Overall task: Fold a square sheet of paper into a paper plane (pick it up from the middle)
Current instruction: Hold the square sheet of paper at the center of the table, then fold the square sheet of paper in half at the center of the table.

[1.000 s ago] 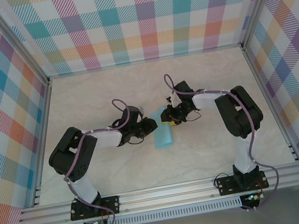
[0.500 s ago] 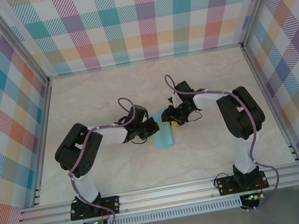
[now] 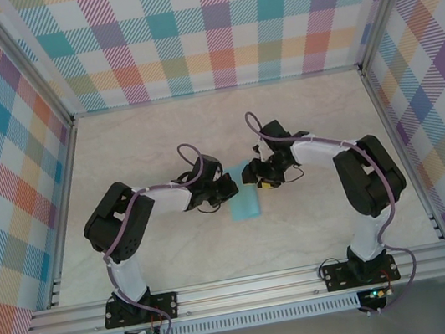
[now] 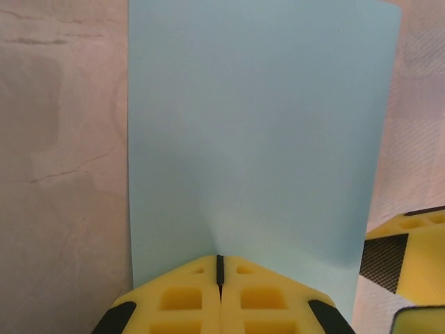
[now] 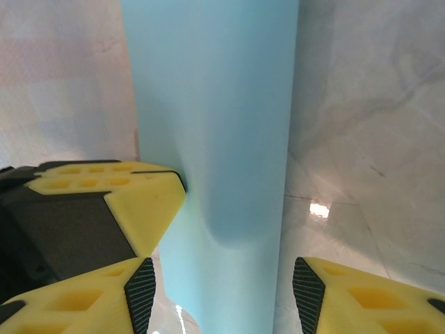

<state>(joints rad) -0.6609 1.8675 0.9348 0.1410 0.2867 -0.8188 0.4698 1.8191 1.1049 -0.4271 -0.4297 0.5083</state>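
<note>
The sheet of paper [image 4: 257, 139] – light blue, folded into a narrow strip – sits near the middle of the table [image 3: 158, 135], one long edge lifted off the surface. The left gripper [image 4: 220, 268] pinches the strip's left side, its yellow fingers pressed flat together on the paper, which puckers slightly at the bite. The right gripper [image 5: 224, 292] is over the strip's right side with its jaws apart, a black pad on either side and a gap between each pad and the paper. In the right wrist view one of the left gripper's fingers [image 5: 132, 202] lies just against the strip's edge.

The tabletop is pale and marbled, with a faint glossy highlight beside the paper. Bare surface runs wide to the far side and out to both flanks – both arms reach inward from the near rail [image 3: 250, 285]. Pastel plaid walls [image 3: 208, 25] close three sides, set in aluminium frame posts.
</note>
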